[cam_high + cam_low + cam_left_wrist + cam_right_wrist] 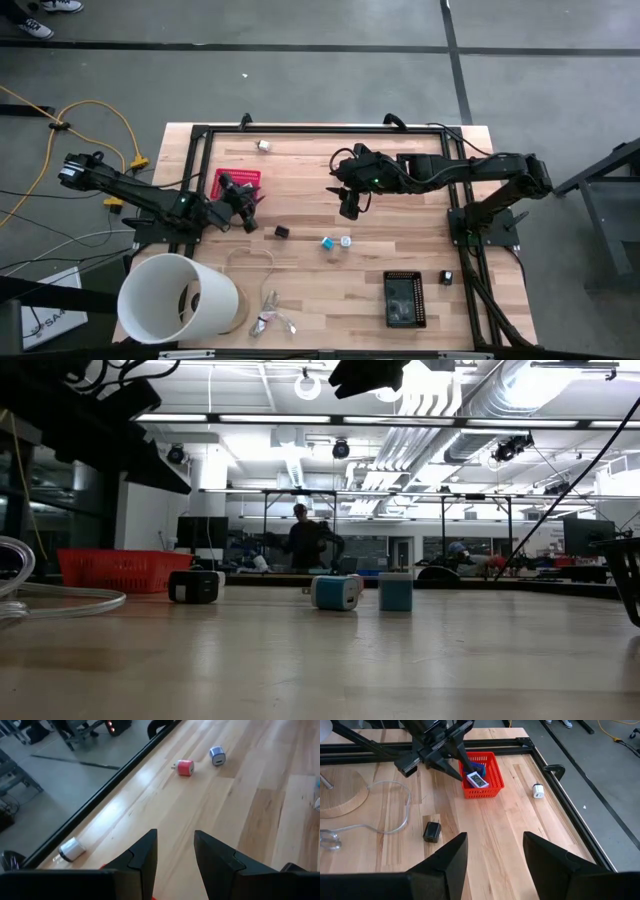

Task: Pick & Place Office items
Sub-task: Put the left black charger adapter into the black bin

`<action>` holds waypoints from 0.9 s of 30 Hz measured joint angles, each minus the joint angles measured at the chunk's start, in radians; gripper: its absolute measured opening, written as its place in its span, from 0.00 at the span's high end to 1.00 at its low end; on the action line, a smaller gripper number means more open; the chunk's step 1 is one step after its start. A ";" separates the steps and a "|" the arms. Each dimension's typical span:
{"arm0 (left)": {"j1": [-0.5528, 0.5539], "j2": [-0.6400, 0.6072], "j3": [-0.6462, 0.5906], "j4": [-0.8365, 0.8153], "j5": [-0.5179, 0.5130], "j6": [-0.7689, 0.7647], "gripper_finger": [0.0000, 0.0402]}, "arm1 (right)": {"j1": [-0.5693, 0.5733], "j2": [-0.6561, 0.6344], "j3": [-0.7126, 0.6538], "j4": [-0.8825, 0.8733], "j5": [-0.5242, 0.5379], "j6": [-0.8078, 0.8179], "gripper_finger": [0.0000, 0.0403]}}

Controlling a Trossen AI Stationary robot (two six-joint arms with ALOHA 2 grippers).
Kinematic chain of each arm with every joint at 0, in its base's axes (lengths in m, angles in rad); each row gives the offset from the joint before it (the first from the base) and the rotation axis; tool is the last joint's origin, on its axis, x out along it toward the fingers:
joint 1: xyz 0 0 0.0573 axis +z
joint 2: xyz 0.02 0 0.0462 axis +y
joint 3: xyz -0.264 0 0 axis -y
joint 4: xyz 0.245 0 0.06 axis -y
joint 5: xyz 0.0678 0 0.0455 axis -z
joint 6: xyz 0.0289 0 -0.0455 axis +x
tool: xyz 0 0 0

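Note:
The office items lie scattered on the wooden table: a black block (pixel 282 231), a teal block (pixel 327 243) beside a white-and-blue one (pixel 345 241), a white piece (pixel 265 146) by the far rail, and a pink piece (pixel 185 767) with a bluish one (pixel 217 755). A red basket (pixel 481 776) holds a blue-and-white piece (pixel 477 779). My left gripper (pixel 245 197) hovers open at the basket's near rim, nothing between its fingers (pixel 142 860). My right gripper (pixel 350 206) hangs open above mid-table, empty (pixel 492 857).
A big white lampshade stands upright at the near left corner. A pale wire loop (pixel 250 260) and a silvery clump (pixel 270 322) lie beside it. A black tray (pixel 404 298) and a small black piece (pixel 447 278) sit near right. A black frame (pixel 320 130) rims the table.

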 joint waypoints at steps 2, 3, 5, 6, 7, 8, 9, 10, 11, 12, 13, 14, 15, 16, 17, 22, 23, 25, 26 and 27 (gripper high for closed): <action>0.000 0.000 0.000 0.006 0.000 0.013 0.70 | 0.000 0.000 0.000 0.000 0.000 0.000 0.56; 0.000 0.000 0.000 0.007 0.000 0.015 0.70 | 0.000 0.000 0.000 0.000 0.000 0.000 0.56; 0.000 0.000 0.000 0.009 0.000 0.016 0.70 | 0.000 0.000 0.000 0.000 0.000 0.000 0.56; 0.000 0.000 0.000 0.009 0.001 0.016 0.70 | 0.000 0.000 0.000 0.000 0.000 0.000 0.56; 0.000 0.000 0.000 0.009 0.001 0.016 0.70 | 0.000 0.000 0.000 0.000 0.000 0.000 0.56; 0.000 0.000 0.000 0.009 0.001 0.016 0.70 | 0.000 0.000 0.000 0.000 0.000 0.000 0.56; 0.000 0.000 0.000 0.009 0.001 0.016 0.70 | 0.000 0.000 0.000 0.000 0.000 0.000 0.56; 0.000 0.000 0.000 0.009 0.001 0.016 0.70 | 0.000 0.000 0.000 0.000 0.000 0.000 0.56; 0.000 0.000 0.000 0.009 0.001 0.016 0.70 | 0.000 0.000 0.000 0.000 0.000 0.000 0.56; 0.000 0.000 0.000 0.009 0.001 0.016 0.70 | 0.000 0.000 0.000 0.000 0.000 0.000 0.56; 0.000 0.000 0.000 0.011 0.001 0.017 0.70 | 0.000 0.000 0.000 0.000 0.000 0.000 0.56; 0.000 0.000 0.000 0.014 0.001 0.021 0.70 | 0.000 0.000 0.000 0.000 0.000 0.000 0.56; 0.000 0.000 0.000 0.018 0.002 0.029 0.70 | 0.000 0.000 0.000 0.000 0.000 0.000 0.56; 0.000 0.000 0.000 0.023 0.007 0.038 0.70 | 0.000 0.000 0.000 0.000 0.000 0.000 0.56; 0.000 0.000 0.000 0.029 0.020 0.049 0.70 | 0.000 0.000 0.000 0.000 0.000 0.000 0.56; 0.000 0.001 0.000 0.072 0.136 0.152 0.70 | 0.000 0.000 0.000 0.000 0.000 0.000 0.56; 0.000 0.001 0.000 0.079 0.164 0.179 0.70 | 0.000 0.000 0.000 0.000 0.000 0.000 0.56; 0.000 0.001 0.000 0.084 0.209 0.223 0.70 | 0.000 0.000 0.000 0.000 0.000 0.000 0.56; 0.000 0.001 0.000 0.086 0.227 0.243 0.70 | 0.000 0.000 0.000 0.000 0.000 0.000 0.56; 0.000 0.001 0.000 0.088 0.235 0.261 0.70 | 0.000 0.000 0.000 0.000 0.000 0.000 0.56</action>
